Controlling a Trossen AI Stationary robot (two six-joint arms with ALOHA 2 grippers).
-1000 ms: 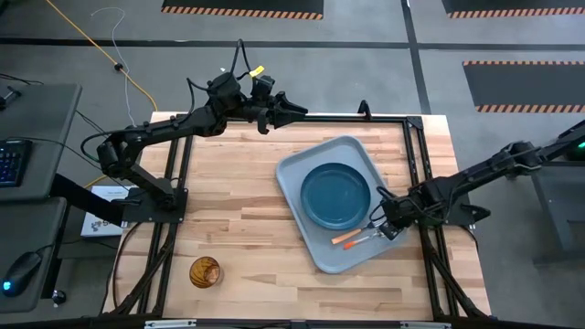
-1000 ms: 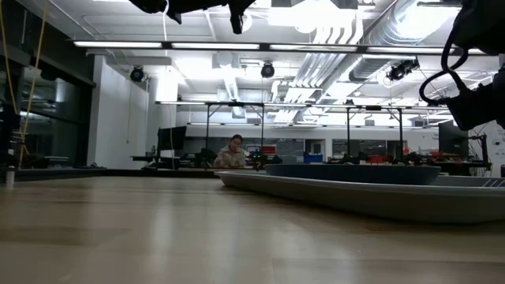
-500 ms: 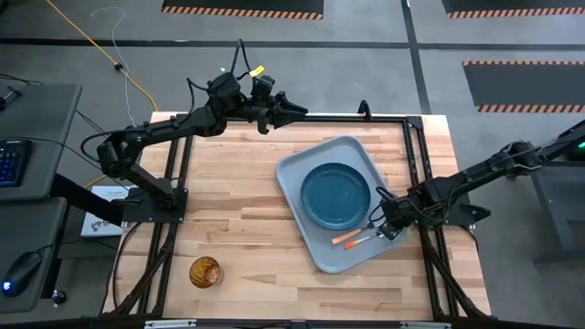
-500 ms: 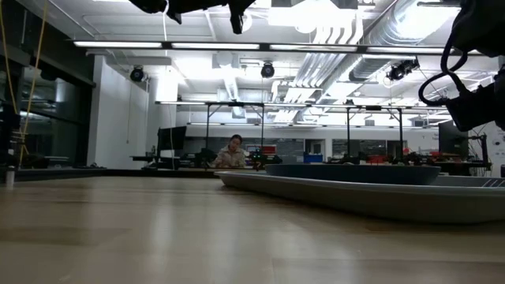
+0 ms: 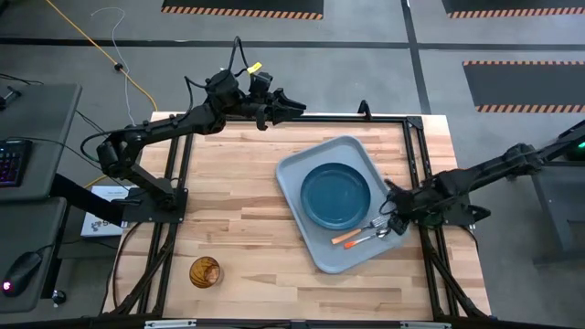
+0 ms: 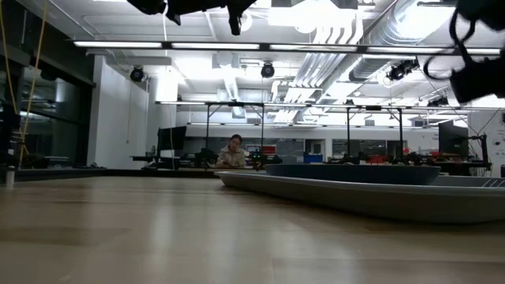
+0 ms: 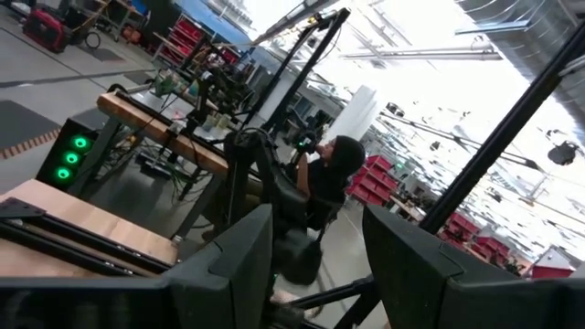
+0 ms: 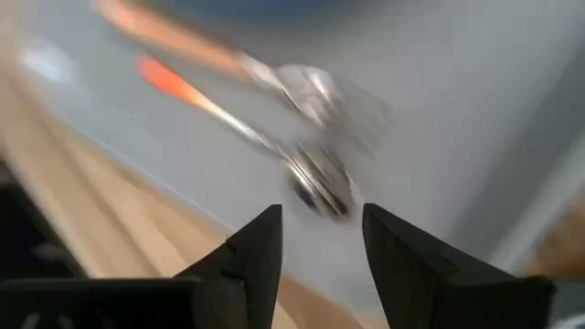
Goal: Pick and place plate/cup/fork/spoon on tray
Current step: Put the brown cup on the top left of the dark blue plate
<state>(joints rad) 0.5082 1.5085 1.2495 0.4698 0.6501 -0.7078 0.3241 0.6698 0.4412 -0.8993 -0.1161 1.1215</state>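
The pale grey-blue tray [image 5: 306, 178] lies on the table right of centre, with the teal plate [image 5: 336, 196] resting flat inside it. The orange-handled fork [image 5: 352, 235] and the spoon [image 5: 370, 239] lie side by side on the tray floor near its right corner. In the right wrist view the spoon's bowl [image 8: 320, 183] sits just beyond my fingertips. My right gripper [image 5: 395, 219] hovers open over that corner, clear of both. The brown cup [image 5: 205, 271] stands on the table at the near left. My left gripper [image 5: 291, 99] waits open above the far edge.
Black frame rails [image 5: 416, 164] run along the table's far and right sides, close to the tray. Bare wood lies between the cup and the tray. A person sits in the room beyond the table [image 6: 231, 154].
My right gripper has opened and let go of the spoon, then risen and drawn back a little toward the table's right edge. The spoon now lies on the tray beside the fork.
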